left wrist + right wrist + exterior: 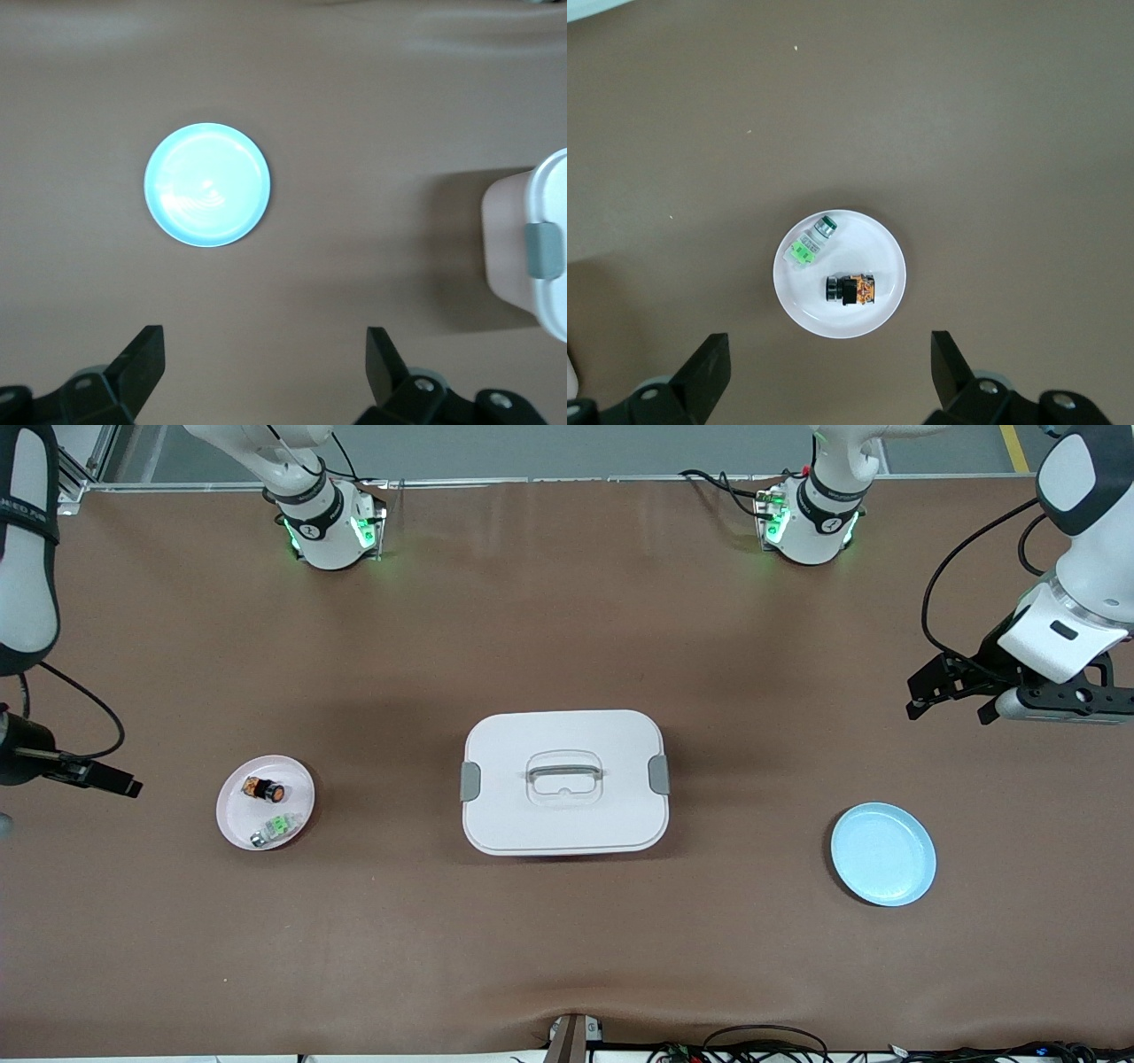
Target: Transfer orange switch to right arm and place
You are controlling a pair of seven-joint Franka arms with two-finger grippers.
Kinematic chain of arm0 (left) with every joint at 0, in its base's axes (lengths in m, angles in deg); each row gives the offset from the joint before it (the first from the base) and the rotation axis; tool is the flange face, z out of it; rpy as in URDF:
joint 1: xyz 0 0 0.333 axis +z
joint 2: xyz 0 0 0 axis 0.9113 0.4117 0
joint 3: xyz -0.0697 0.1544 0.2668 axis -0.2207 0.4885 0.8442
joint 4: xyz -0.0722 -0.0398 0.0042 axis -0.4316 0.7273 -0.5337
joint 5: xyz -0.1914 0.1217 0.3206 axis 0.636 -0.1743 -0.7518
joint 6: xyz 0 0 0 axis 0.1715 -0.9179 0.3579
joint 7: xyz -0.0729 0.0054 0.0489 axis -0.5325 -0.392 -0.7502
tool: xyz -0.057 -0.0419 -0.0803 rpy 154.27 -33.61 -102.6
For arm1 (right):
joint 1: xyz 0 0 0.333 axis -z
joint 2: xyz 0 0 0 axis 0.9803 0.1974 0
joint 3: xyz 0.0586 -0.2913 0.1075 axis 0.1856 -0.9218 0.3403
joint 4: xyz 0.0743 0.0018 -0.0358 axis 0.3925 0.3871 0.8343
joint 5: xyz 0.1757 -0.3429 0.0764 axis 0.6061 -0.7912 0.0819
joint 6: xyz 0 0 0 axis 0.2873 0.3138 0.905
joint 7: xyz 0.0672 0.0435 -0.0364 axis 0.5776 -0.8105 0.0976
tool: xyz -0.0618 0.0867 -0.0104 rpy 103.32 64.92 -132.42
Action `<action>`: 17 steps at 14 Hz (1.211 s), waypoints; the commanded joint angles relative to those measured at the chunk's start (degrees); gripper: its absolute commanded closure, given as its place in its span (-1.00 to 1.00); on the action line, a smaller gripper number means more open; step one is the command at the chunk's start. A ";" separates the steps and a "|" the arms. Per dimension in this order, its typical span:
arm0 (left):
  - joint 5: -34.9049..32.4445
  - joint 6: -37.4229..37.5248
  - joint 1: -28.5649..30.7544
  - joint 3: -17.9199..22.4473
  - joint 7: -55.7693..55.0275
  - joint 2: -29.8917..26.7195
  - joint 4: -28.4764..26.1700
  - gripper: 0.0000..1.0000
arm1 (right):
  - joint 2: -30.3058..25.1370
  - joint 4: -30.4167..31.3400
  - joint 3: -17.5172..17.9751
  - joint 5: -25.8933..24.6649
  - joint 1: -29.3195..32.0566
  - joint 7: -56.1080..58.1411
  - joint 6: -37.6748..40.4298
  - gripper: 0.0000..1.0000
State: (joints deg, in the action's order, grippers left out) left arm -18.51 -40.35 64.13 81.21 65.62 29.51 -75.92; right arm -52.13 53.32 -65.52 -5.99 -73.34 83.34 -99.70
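a brown worktop [372,921] is stretching from one arm's end to the other, with both bases standing along its top edge. the orange switch [264,788] is lying on its side on a pink plate [237,824] toward the right arm's end of the worktop, and a small green-and-silver part [273,829] is lying on the same plate, just beside the switch and nearer the front camera. a white lidded box [564,781] with grey clips is sitting in the middle of the worktop. a blue plate [883,854] is sitting bare toward the left arm's end. the right gripper [824,376] is hovering near its end edge, over the pink plate, claw wide and holding nothing. the left gripper [266,367] is hovering near the blue plate, claw wide as well
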 commanded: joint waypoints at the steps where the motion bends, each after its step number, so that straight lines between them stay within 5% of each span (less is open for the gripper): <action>1: -2.74 0.33 -1.69 1.20 -1.97 0.35 0.95 -1.00 | 0.66 -2.13 0.52 5.46 2.45 -0.83 0.88 -1.00; 4: -2.74 0.42 -1.42 1.12 -3.65 -0.70 0.51 -1.00 | 0.31 -3.79 0.25 8.49 4.73 -0.83 1.32 -1.00; 8: -2.65 0.33 -0.98 1.12 -4.09 -5.00 -3.44 -1.00 | 0.22 -9.67 -0.01 1.31 0.01 -0.56 11.74 -1.00; 10: -2.65 0.33 -0.98 1.12 -5.67 -6.41 -4.33 -1.00 | 0.31 -11.35 0.17 1.63 0.70 -0.47 17.56 -1.00; 17: -2.74 7.52 -0.81 1.12 -5.68 -4.31 4.54 -1.00 | -4.87 -10.66 -4.75 2.78 -1.15 17.17 21.09 -1.00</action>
State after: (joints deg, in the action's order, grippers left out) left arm -20.19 -36.75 63.48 82.10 60.48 24.26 -75.09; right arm -55.13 41.79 -68.34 -3.85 -73.34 96.70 -79.52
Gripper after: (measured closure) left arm 0.000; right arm 0.000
